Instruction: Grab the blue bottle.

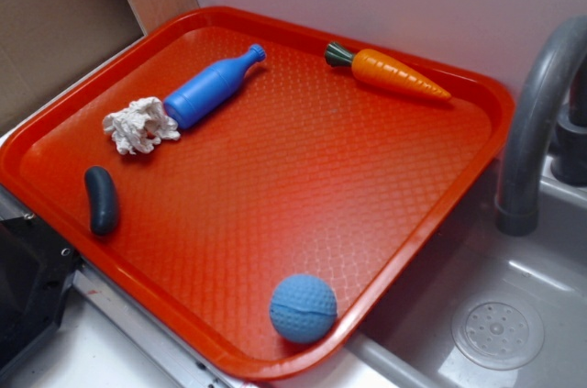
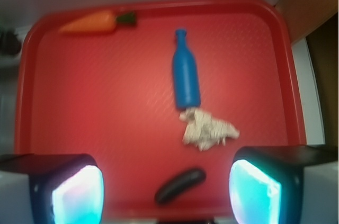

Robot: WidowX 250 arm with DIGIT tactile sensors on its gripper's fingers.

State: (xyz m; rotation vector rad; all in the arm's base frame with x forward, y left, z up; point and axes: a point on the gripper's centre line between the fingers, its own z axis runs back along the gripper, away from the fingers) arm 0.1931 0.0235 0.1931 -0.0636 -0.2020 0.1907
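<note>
The small bright-blue plastic bottle [image 1: 209,87] [image 2: 185,73] lies flat on the red textured tray [image 1: 303,195] [image 2: 95,102], its base touching a crumpled white cloth [image 1: 139,125] [image 2: 206,128]. In the exterior view its long axis runs diagonally, neck up-right toward the tray's back rim. The gripper [image 2: 167,192] hangs wide apart above, holding nothing.

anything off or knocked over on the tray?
Blue bottle lies on its side, base against the crumpled white rag; that rag may crowd a grasp at that end. Carrot, ball and dark sausage piece lie loose and undamaged. Nothing spilled.
</note>
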